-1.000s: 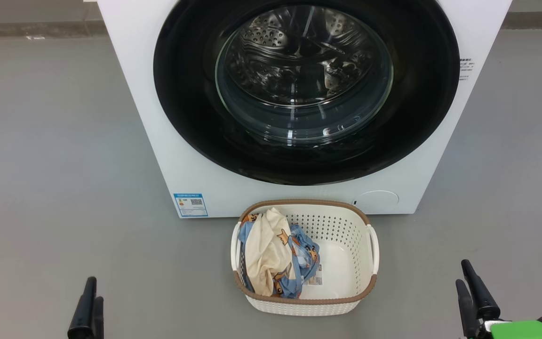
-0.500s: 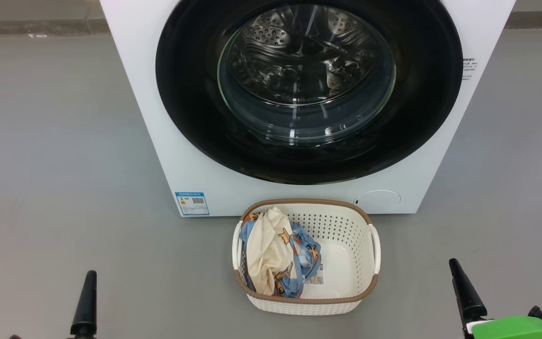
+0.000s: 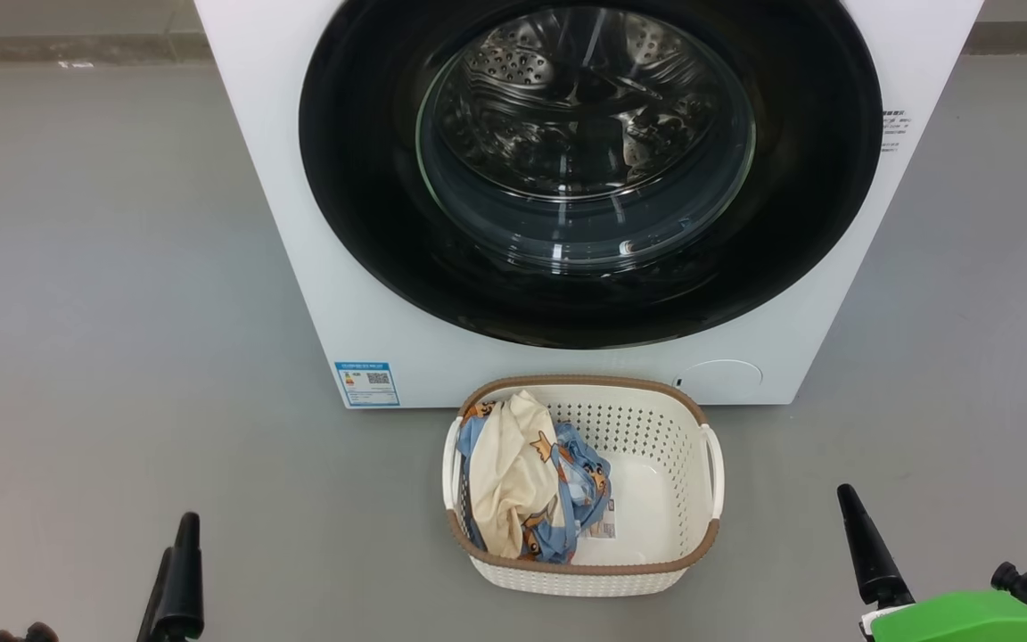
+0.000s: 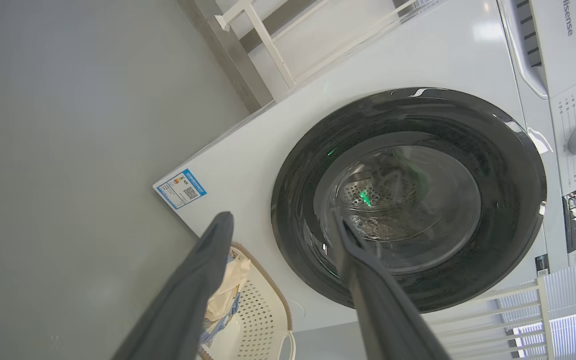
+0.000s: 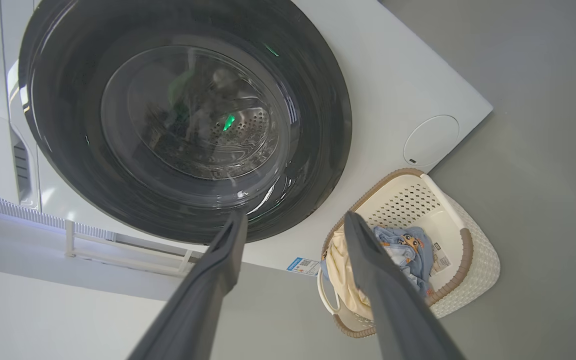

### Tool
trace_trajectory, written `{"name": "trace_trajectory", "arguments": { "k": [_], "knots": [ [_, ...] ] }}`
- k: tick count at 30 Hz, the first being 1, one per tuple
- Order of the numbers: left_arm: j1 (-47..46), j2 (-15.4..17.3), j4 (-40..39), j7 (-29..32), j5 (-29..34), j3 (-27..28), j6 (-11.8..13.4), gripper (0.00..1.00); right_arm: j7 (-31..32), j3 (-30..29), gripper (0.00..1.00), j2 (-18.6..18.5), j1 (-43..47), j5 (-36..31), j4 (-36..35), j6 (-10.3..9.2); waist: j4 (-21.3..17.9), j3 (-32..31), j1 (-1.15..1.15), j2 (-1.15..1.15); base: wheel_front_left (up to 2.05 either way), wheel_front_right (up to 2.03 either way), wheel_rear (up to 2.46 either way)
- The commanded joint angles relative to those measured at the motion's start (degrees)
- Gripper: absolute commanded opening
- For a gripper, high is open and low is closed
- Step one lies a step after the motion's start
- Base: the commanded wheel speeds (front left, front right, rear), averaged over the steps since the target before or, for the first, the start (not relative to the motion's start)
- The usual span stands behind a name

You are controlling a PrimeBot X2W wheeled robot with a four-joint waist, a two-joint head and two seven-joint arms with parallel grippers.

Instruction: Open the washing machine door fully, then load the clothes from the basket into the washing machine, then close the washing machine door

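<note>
Hisense washing machine (image 4: 248, 165), door (image 3: 362, 223) shut and facing out, basket (image 3: 656, 580) just before it (handles in line with its front), clothes (image 3: 509, 481) inside, left gripper (image 4: 283, 222) and right gripper (image 5: 294, 217) splayed wide, empty

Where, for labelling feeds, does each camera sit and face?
Head view: on the head, facing forward and down at the washing machine door and basket; left fingers, right fingers at lower corners.
Left wrist view: left wrist, along its open fingers, toward the door.
Right wrist view: right wrist, along its open fingers, toward the door.
All three share door and basket.
</note>
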Motion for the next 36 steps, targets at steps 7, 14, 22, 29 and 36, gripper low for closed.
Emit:
{"name": "trace_trajectory", "arguments": {
  "k": [7,14,22,29,36],
  "knots": [
    [-0.52,1.49,-2.76,-1.64,6.33,0.29,-0.11,1.0,-1.71,0.47,1.0,-0.57,-0.87,-6.07,-2.01,-0.03,0.07,-0.05,-0.01,0.0,0.0,0.0,0.0],
    [-0.14,1.77,-3.76,-2.79,11.28,-0.29,-0.12,1.0,-2.88,0.62,1.0,-0.56,-0.57,-10.76,-2.47,-0.03,0.02,-0.03,-0.01,0.0,0.0,0.0,0.0],
    [0.25,2.2,-4.61,-4.1,16.76,-0.95,-0.14,1.0,-4.22,0.77,1.0,-0.55,-0.19,-16.07,-2.97,-0.03,0.11,0.07,-0.01,0.0,0.0,0.0,0.0],
    [0.64,2.45,-5.29,-5.25,21.56,-1.28,-0.15,1.0,-5.39,0.78,1.0,-0.54,0.1,-20.62,-3.26,-0.04,0.22,-0.03,-0.01,0.0,0.0,0.0,0.0],
    [0.95,2.66,-6.1,-6.23,25.45,-1.54,-0.16,1.0,-6.4,0.76,1.0,-0.54,0.32,-24.64,-3.41,-0.04,0.27,-0.13,-0.01,0.0,0.0,0.0,0.0]
  ]
}}
